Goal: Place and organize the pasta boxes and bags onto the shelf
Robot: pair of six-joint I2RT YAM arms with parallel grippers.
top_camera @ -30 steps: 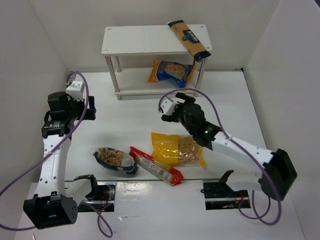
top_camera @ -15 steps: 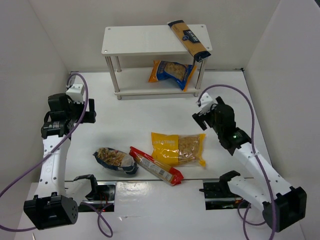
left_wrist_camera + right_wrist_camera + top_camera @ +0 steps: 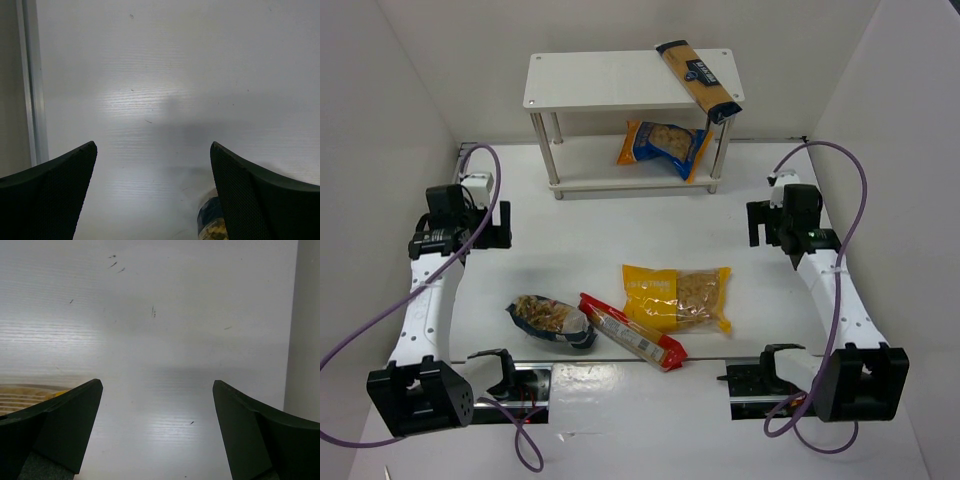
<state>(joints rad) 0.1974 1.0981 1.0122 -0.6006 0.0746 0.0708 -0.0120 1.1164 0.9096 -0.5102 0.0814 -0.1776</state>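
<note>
The white shelf stands at the back. The long tan-and-navy packet lies on its top board at the right, overhanging the front edge. The blue-and-orange bag lies on the lower board. On the table lie the yellow bag, the long red packet and the dark-blue clear bag. My left gripper is open and empty at the left; its wrist view shows a tip of the dark-blue bag. My right gripper is open and empty at the right, beside the yellow bag's edge.
White walls close in the table on the left, back and right. A wall strip shows at the left of the left wrist view, and the right wall in the right wrist view. Purple cables loop from both arms.
My right arm has swung from the middle, in front of the shelf, out to the table's right side. My left gripper has shifted slightly. The packets have not moved.
</note>
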